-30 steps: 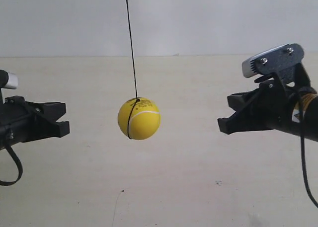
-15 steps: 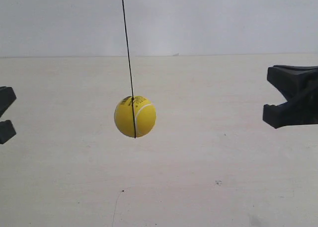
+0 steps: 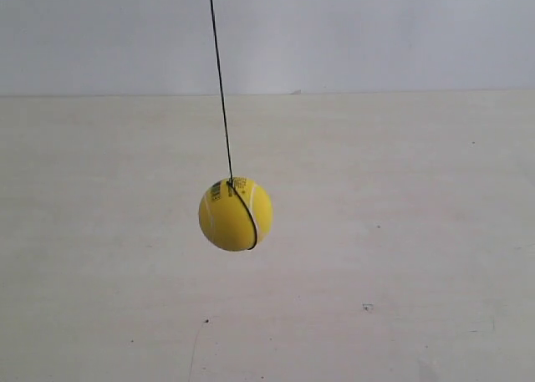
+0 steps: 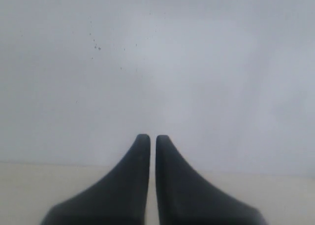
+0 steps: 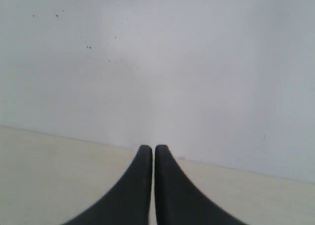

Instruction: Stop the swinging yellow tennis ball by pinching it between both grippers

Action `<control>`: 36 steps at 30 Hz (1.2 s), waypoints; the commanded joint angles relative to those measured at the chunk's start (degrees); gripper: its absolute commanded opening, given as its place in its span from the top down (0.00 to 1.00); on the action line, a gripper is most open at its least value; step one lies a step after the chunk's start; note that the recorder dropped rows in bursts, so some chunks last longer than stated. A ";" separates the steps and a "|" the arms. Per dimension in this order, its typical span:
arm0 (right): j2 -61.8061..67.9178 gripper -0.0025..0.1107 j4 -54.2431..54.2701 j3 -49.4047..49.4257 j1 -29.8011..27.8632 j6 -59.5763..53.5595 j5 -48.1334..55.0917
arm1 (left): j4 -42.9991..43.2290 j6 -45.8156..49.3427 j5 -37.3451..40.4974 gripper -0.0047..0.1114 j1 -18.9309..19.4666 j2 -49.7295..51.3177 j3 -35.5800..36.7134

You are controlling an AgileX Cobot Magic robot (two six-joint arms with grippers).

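Here, a pale cream desk (image 3: pixel 401 298) fills the lower part of the exterior view and meets a plain white wall (image 3: pixel 376 31) along a straight level line. A small dark speck (image 3: pixel 366 307) marks the desk toward 5 o'clock. The yellow tennis ball (image 3: pixel 236 214) hangs in the air in front of the desk, a little toward 7 o'clock from the middle of that view. It hangs on a thin dark string (image 3: pixel 220 73) that climbs toward 12 o'clock, leaning slightly to 11, and leaves the frame. A dark band (image 3: pixel 249 219) curves down the ball's face, with small print beside it. The arms show only in their own wrist views. The left claw (image 4: pixel 152 136) points level at the wall where it meets the desk, its two black tapering jaws drawn almost together, a thin slit between them, gripping nothing. The right claw (image 5: pixel 152 147) faces the same wall and desk line, its jaws nearly touching and likewise holding nothing.
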 commanded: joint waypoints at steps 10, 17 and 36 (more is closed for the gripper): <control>-19.25 0.98 0.15 0.06 -0.01 1.89 11.01 | -0.48 -1.46 11.70 0.92 -0.16 -18.47 0.33; -23.90 0.98 0.15 0.06 -0.01 1.79 11.32 | -0.48 -1.46 11.59 0.92 -0.16 -20.60 0.33; -24.02 0.98 0.15 0.06 -0.01 1.91 13.27 | -0.34 -1.19 11.69 0.92 -0.16 -20.60 0.33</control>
